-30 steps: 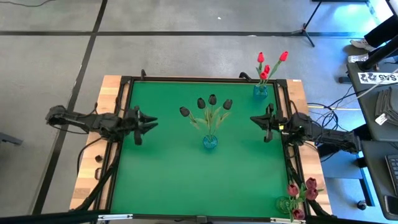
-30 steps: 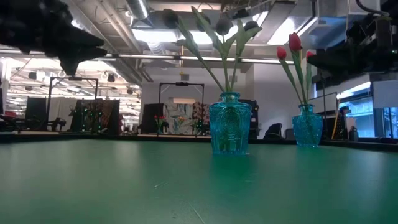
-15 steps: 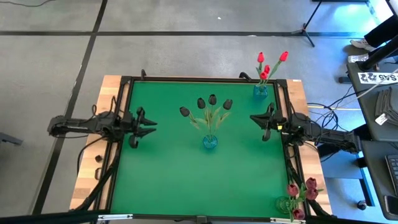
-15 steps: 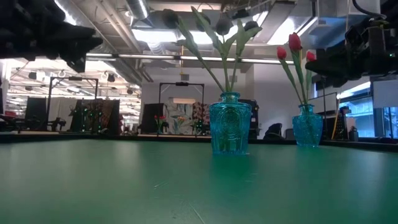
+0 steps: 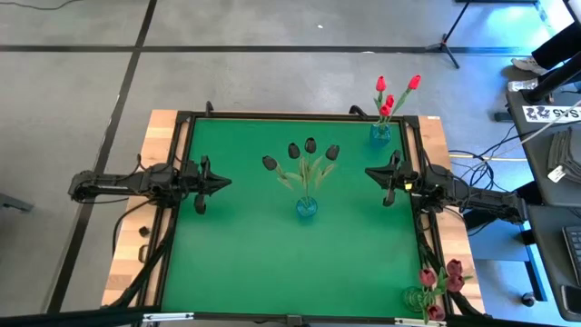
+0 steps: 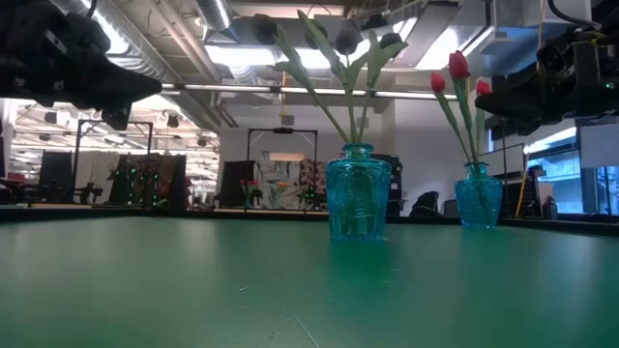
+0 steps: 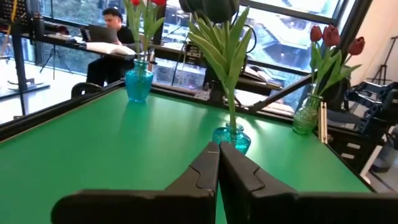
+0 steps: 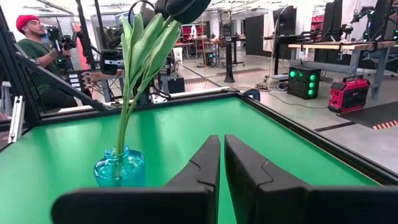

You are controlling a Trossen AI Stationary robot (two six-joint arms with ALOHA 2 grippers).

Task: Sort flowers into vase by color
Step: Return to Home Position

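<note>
Three vases hold flowers. A blue vase [image 5: 306, 207] mid-table carries near-black tulips [image 5: 300, 153]. A second blue vase [image 5: 380, 132] at the far right edge carries red tulips [image 5: 390, 95]. A green vase [image 5: 418, 298] at the near right corner carries dusky pink-maroon tulips [image 5: 445, 277]. My left gripper [image 5: 225, 182] hovers shut and empty above the table's left side, pointing at the middle vase [image 7: 231, 137]. My right gripper [image 5: 368, 173] hovers shut and empty at the right side, facing the same vase [image 8: 120, 169].
A black frame [image 5: 182, 116] runs round the green mat [image 5: 254, 254]. The mat's near half lies bare in front of the vases. Beyond the table, people sit at desks [image 7: 112, 31] and stand [image 8: 37, 43]. Cables and equipment lie on the floor to the right.
My left gripper has shut on nothing; its fingers stood spread a second ago. The arm has also straightened, lying level across the left edge.
</note>
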